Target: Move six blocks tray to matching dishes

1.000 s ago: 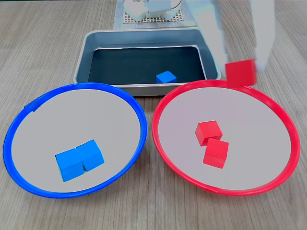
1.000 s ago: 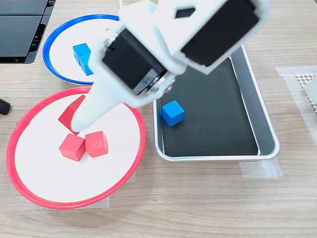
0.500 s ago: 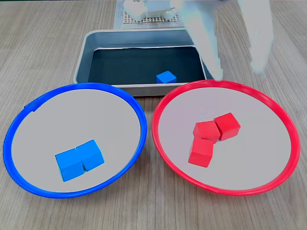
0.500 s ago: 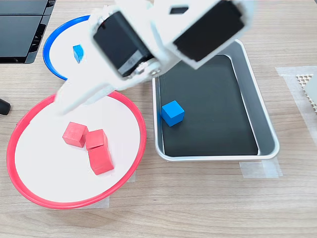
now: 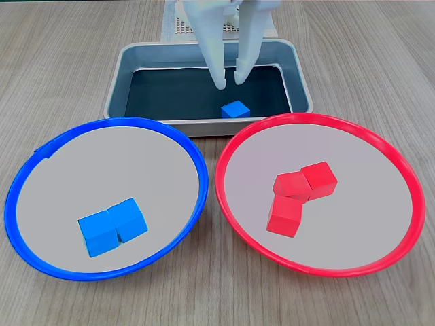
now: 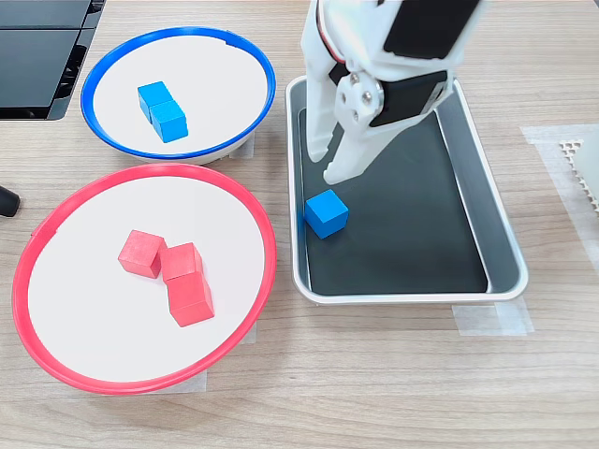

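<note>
My white gripper point(image 5: 230, 83) point(image 6: 326, 166) hangs nearly shut and empty over the grey metal tray point(image 5: 129, 60) point(image 6: 498, 220), its fingertips just behind the one blue block point(image 5: 235, 109) point(image 6: 326, 212) on the tray's black bottom. The blue-rimmed dish point(image 5: 102, 170) point(image 6: 215, 84) holds two blue blocks point(image 5: 112, 226) point(image 6: 162, 109) side by side. Three red blocks point(image 5: 299, 193) point(image 6: 173, 274) lie clustered in the red-rimmed dish point(image 5: 367, 183) point(image 6: 103, 346).
Both dishes touch or nearly touch the tray on a wooden table. A black device point(image 6: 37, 56) lies at the top left in a fixed view, and a white mesh pad point(image 6: 585, 164) point(image 5: 178, 26) sits beyond the tray. Tape strips point(image 6: 491, 321) hold the tray down.
The gripper let a red block fall into the red-rimmed dish beside the other two red blocks. It then swung, closing, from over that dish to over the tray.
</note>
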Motion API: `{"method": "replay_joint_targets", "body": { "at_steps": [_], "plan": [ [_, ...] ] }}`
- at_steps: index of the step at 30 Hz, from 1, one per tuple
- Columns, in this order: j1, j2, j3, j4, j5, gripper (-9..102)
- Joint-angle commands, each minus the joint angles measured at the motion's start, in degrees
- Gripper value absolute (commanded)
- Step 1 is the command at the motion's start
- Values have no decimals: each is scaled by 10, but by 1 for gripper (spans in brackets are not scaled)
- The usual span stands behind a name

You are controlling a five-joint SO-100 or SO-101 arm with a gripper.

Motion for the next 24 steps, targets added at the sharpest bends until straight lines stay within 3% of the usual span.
{"method": "replay_joint_targets", "body": {
  "at_steps": [1, 13, 24],
  "plan": [
    [2, -3, -23, 6, -59, 19],
    [47, -53, -10, -9, -116, 22],
    [22, -105, 0, -62, -13, 20]
  ]
}}
